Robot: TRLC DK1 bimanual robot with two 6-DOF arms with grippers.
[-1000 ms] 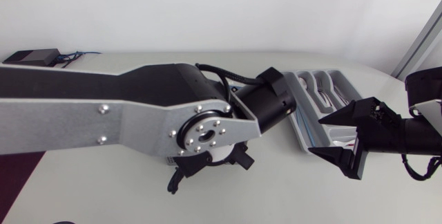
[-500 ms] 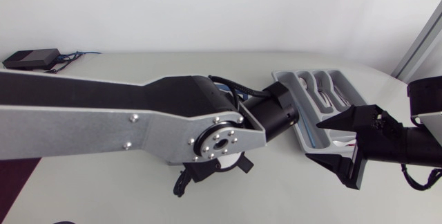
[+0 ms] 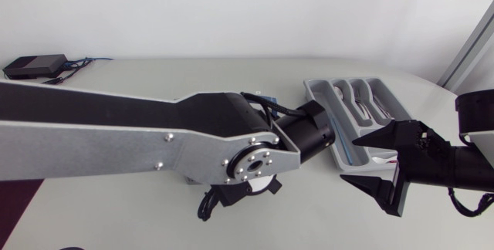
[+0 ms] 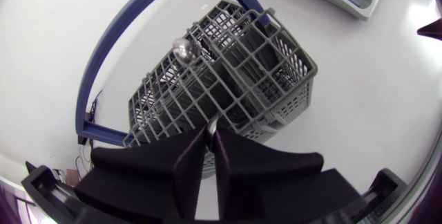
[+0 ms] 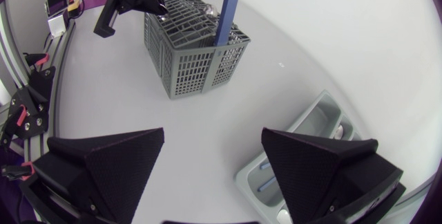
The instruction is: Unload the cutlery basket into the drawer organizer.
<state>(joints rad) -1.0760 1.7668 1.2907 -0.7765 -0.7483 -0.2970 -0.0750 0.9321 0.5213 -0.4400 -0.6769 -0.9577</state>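
The grey cutlery basket [image 4: 235, 72] with its blue handle [image 4: 114, 51] stands on the white table [image 5: 290, 37], well apart from the grey drawer organizer [image 3: 318, 96], which holds spoons [image 3: 363, 107]. The left gripper [image 4: 210, 131] hangs over the basket, fingers pinched on a slim metal cutlery handle [image 4: 215, 119]. The right gripper [image 3: 378, 161], fingers wide apart, hovers just beside the organizer.
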